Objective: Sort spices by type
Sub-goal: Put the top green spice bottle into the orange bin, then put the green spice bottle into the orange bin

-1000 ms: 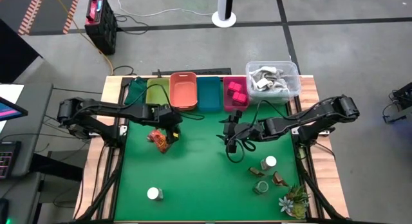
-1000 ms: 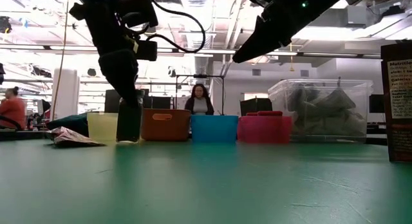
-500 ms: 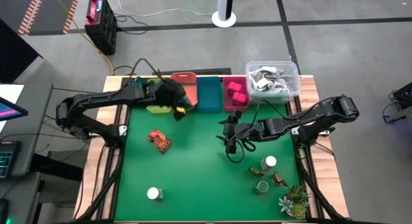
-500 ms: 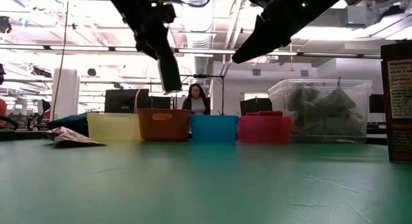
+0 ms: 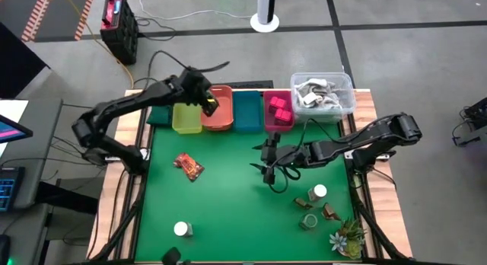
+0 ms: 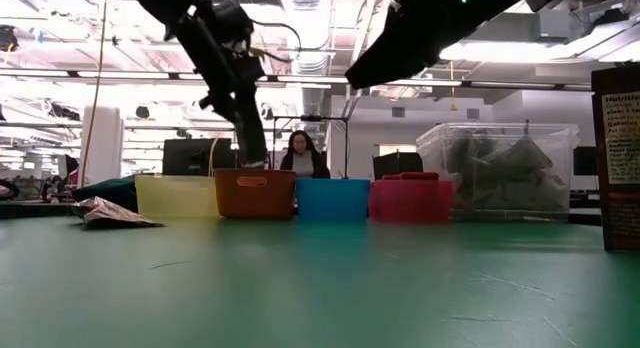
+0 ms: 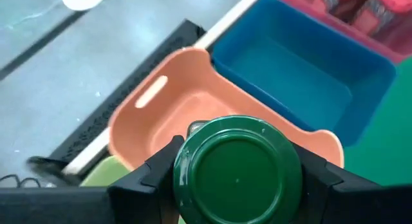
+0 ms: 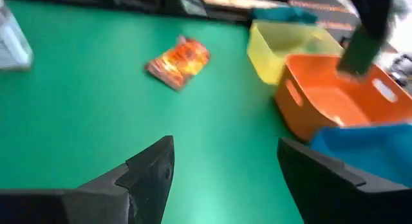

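My left gripper [image 5: 207, 103] is shut on a little green jar [image 7: 237, 172] and hangs over the orange bin [image 5: 221, 111], just above its rim in the low view [image 6: 250, 153]. My right gripper [image 5: 266, 154] hovers open over the middle of the mat, holding nothing [image 8: 225, 179]. An orange-brown sachet [image 5: 188, 166] lies flat on the mat. A white-capped jar [image 5: 183, 229] stands near the near edge. Another white-capped jar [image 5: 319, 192], a green jar [image 5: 307, 221] and a brown sachet [image 5: 330, 212] sit at the near right. Pink blocks [image 5: 279, 110] lie in the pink bin. My left gripper pinches the green jar by its sides just under the lid [image 7: 237, 130], one finger [image 7: 151, 179] on each side. The fingers come from above, slanting down toward the far edge. The jar is lifted clear above the orange bin [image 7: 187, 114], its lid facing the wrist.
Yellow [image 5: 185, 116], orange, blue [image 5: 246, 110] and pink [image 5: 268, 122] bins stand in a row along the far edge, with a clear box [image 5: 323, 94] of white items at the far right. A spiky green plant [image 5: 348, 237] sits at the near right corner.
My left gripper has risen from the mat beside the orange-brown sachet and swung toward the far edge, carrying the green jar from low over the mat to above the orange bin. The sachet has stayed where it lay.
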Robot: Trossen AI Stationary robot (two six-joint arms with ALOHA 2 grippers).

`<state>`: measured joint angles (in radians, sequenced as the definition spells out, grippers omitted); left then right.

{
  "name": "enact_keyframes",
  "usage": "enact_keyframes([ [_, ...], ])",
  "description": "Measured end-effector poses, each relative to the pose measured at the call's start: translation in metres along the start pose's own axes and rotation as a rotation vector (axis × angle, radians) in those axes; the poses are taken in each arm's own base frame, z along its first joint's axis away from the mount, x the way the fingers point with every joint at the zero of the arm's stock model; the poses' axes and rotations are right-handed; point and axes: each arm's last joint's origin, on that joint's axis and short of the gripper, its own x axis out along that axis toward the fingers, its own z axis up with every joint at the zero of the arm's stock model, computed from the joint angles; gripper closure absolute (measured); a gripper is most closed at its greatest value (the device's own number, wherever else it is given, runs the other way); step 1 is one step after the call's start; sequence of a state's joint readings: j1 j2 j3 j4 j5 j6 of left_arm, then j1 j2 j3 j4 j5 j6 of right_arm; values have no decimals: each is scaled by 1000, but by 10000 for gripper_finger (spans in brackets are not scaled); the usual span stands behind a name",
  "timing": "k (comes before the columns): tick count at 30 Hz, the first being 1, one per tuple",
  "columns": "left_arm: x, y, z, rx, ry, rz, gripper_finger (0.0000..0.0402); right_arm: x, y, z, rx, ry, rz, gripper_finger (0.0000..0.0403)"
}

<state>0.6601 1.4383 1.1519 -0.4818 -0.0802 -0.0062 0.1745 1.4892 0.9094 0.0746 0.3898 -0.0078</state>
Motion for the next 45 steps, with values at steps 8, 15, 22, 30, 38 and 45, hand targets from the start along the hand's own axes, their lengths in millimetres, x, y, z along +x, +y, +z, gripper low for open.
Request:
enact_keyframes([
  [8,43,-1,-8,21,128,21,213,19,9,-11,-42,40,47,100],
  [15,61,-13,2,87,179,-19,202,30,8,-22,-78,102,44,100],
  [22,65,-14,3,107,220,-12,148,18,3,-16,-71,104,43,100],
  [30,56,-14,8,147,176,45,142,16,7,-15,-70,105,50,100],
  [38,7,-27,26,290,5,29,141,15,0,-26,-83,221,34,100],
  [45,-44,-74,17,320,-138,-112,141,-6,-3,-24,-87,279,41,100],
])
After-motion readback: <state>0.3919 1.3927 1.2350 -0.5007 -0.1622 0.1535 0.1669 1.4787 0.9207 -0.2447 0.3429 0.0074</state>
